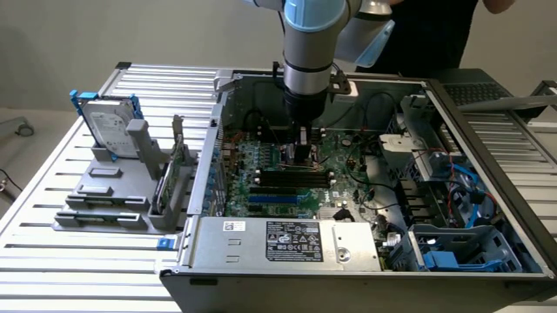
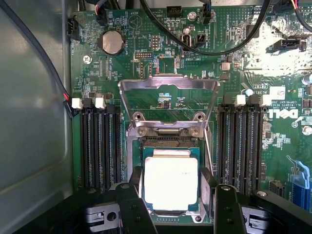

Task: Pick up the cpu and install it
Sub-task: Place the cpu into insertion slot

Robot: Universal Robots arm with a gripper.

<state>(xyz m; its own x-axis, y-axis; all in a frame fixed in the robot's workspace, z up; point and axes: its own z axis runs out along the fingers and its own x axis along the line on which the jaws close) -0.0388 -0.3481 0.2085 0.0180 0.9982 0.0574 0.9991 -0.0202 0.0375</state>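
Right up close, the gripper (image 2: 171, 183) is seen clamped on the cpu (image 2: 170, 176). Its dark fingers (image 2: 134, 183) are set flush against two opposite edges of the chip. The cpu is held level, silver face up, in the socket (image 2: 170, 142); whether it is fully seated cannot be told. Just past it, the socket's metal load plate (image 2: 168, 84) is swung up and open. Black memory slots (image 2: 100, 146) are ranged on both sides of the socket. Further along the green motherboard (image 2: 161, 58), a round coin cell (image 2: 112, 42) is spotted.

From the exterior view, the arm (image 1: 306, 52) is seen pointed straight down into the open computer case (image 1: 202, 189). Well apart, towards the exterior view's left, a grey tray (image 1: 96, 215) is laid on the slatted table (image 1: 52, 261), with a hard drive (image 1: 111, 124) stood upright on it in a blue bracket. At the far side, a person (image 1: 435, 32) in dark clothing is glimpsed.
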